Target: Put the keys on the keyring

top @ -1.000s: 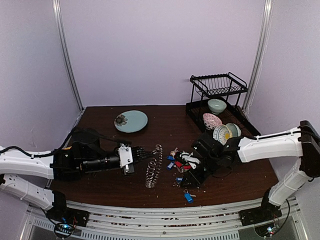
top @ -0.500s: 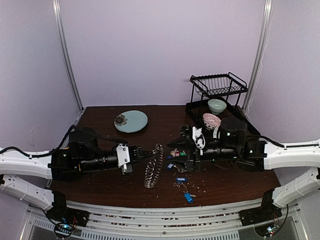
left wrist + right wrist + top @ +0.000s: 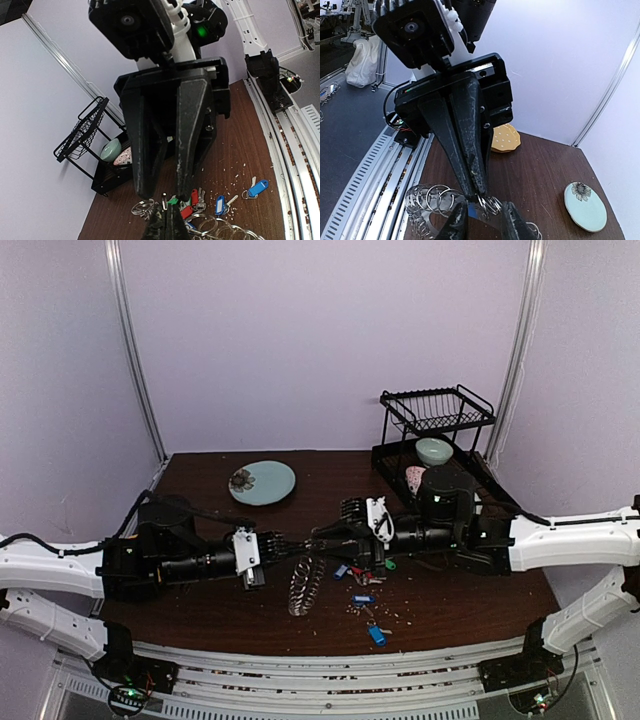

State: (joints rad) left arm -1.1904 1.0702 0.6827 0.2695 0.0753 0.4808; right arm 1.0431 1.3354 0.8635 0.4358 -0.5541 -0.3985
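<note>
Near edge of the dark brown table point(image 3: 200, 605): one key with a blue tag point(image 3: 376, 634) lies alone, closest to the arm bases. Just behind it is a second blue-tagged key point(image 3: 363, 598), among pale specks point(image 3: 400, 618) scattered on the surface.

Next back, the keyring point(image 3: 303, 585) stands on edge. Its lower rim is on the table, its top leans slightly right, and it is made up of silvery wire loops. To its right lies a loose heap of keys point(image 3: 360, 575) with red, green and blue tags, close to the ring.

Over the ring's top the two arms meet head-on. The left gripper point(image 3: 296, 550) reaches in level from the left, jaws pressed together on the ring's upper rim. From the right wrist camera we see its tips pinching wire loops. The right gripper point(image 3: 320, 537) comes in from the right, tips just beside the left one's. Its jaws stand part-way apart, with a gap showing between them from the left wrist camera. Ring loops sit in that gap, and we cannot tell whether the pads touch them.

Farther back, left of centre: a pale green plate point(image 3: 262, 482) with a flower motif. Back right: a black wire dish rack point(image 3: 437, 412) with a celadon bowl point(image 3: 434, 451) on its lower tier and a patterned bowl point(image 3: 414, 478) partly hidden behind the right arm.
</note>
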